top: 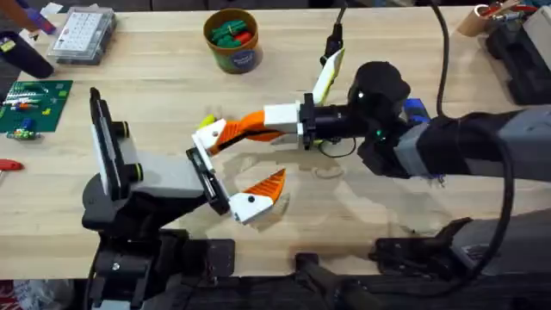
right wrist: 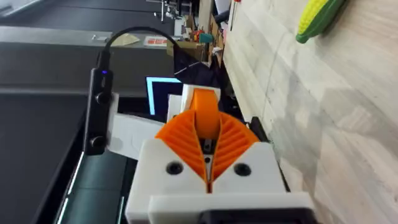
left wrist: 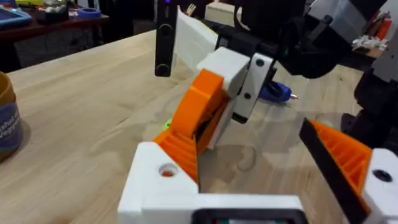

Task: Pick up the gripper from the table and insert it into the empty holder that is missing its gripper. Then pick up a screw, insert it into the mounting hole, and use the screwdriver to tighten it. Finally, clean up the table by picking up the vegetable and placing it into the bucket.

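While the right gripper (top: pixel 250 126), fingers pinched on the orange gripper (left wrist: pixel 186 140), seats it in the holder (left wrist: pixel 155 183), the left gripper (top: pixel 225 172), jaws spread, should hold steady.

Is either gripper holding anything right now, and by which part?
The right gripper pinches the gripper at its tip; its thick end sits in the holder.

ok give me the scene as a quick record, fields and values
right gripper: shut on the gripper, pressing it at the holder
holder: on the left arm, mounting hole visible; seating unclear
left gripper: open
screwdriver: on the table behind the right arm
vegetable: corn, on the table
bucket: far side, green and red items inside
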You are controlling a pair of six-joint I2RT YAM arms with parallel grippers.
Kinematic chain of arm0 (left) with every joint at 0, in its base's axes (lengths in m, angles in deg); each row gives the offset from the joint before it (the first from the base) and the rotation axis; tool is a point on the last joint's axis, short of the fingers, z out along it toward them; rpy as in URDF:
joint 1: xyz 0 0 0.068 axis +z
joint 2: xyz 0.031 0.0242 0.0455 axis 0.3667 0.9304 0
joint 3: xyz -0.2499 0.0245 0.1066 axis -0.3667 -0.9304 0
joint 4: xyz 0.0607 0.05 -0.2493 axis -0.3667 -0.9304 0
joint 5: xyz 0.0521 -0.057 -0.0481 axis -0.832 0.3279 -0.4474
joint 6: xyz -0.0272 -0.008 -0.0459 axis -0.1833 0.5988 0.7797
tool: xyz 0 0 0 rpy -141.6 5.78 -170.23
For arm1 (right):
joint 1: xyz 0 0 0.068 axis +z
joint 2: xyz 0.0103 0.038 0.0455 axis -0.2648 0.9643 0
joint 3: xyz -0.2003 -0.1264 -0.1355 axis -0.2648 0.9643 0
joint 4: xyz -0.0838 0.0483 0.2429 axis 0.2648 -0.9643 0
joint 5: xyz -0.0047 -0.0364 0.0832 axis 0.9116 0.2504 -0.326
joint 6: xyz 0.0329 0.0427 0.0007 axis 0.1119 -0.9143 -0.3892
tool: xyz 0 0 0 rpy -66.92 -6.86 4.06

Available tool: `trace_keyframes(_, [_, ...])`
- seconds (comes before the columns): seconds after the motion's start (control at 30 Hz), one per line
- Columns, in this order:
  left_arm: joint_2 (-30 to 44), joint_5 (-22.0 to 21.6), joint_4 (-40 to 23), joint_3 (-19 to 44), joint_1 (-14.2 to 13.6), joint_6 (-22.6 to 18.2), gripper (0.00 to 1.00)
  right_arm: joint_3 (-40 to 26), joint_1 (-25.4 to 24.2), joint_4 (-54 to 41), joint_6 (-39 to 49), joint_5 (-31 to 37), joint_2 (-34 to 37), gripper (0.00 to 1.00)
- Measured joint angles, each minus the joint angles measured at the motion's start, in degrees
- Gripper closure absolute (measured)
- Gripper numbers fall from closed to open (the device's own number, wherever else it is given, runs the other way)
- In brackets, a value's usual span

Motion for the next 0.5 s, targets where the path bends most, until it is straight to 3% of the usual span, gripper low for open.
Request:
trace_keyframes(0.17, [0.0, 1.5, -0.2, 0.0, -0.5, -0.2, 0.013, 0.2, 0.0, -0.4, 0.2, 1.8, 0.0, 0.129])
trace_keyframes(0.2, [0.0, 1.6, -0.2, 0.0, -0.5, -0.2, 0.013, 0.2, 0.0, -0.4, 0.3, 2.0, 0.0, 0.043])
trace_keyframes(0.5, [0.0, 1.8, -0.2, 0.0, -0.5, -0.4, 0.014, 0.2, 0.0, -0.4, 0.4, 2.5, 0.0, 0.005])
